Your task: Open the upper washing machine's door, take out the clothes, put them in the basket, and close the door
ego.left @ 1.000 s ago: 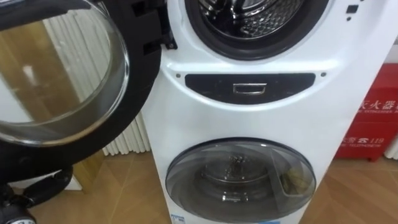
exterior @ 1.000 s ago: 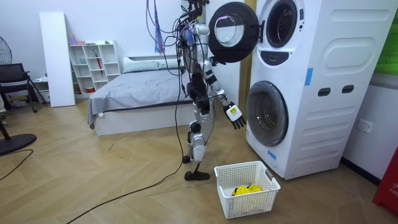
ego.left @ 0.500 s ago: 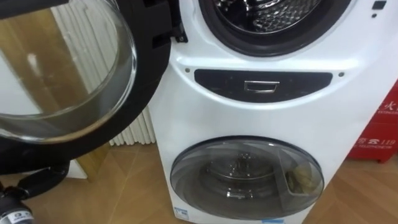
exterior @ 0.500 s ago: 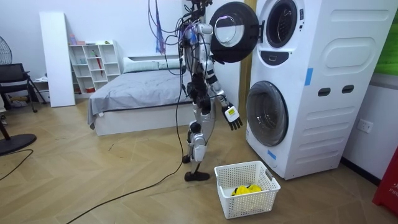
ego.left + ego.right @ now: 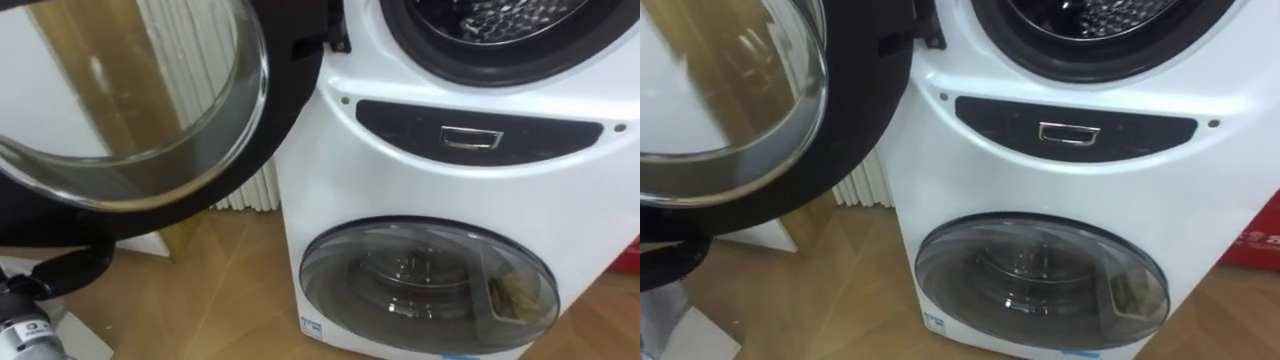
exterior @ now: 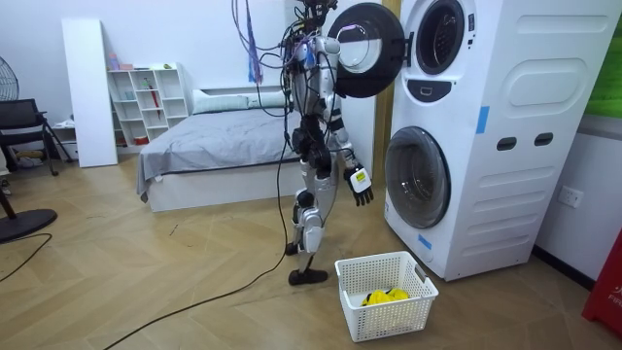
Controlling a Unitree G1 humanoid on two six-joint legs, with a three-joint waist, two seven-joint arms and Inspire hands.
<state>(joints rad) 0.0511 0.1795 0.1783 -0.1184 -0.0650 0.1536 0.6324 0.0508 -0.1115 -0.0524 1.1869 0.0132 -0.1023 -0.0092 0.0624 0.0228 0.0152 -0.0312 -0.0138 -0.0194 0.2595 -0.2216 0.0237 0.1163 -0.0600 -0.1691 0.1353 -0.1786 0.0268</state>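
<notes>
In the left eye view the washing machine (image 5: 330,200) has its upper door (image 5: 130,120) standing open at 10 o'clock. The drum (image 5: 510,15), at 1 o'clock, shows bare metal in its visible part. The lower door (image 5: 430,285), at 5 o'clock, is closed.

In the room view the right hand (image 6: 361,185) hangs low under the open door, fingers relaxed and holding nothing. The basket (image 6: 398,319), at 5 o'clock from the robot, holds the yellow clothes (image 6: 386,296). They are a crumpled heap, its long axis from 9 to 3 o'clock, pointing no clear way. I judge the picking at least partly done.

In the right eye view the drum, at 1 o'clock, shows no cloth either; its depth is hidden.
</notes>
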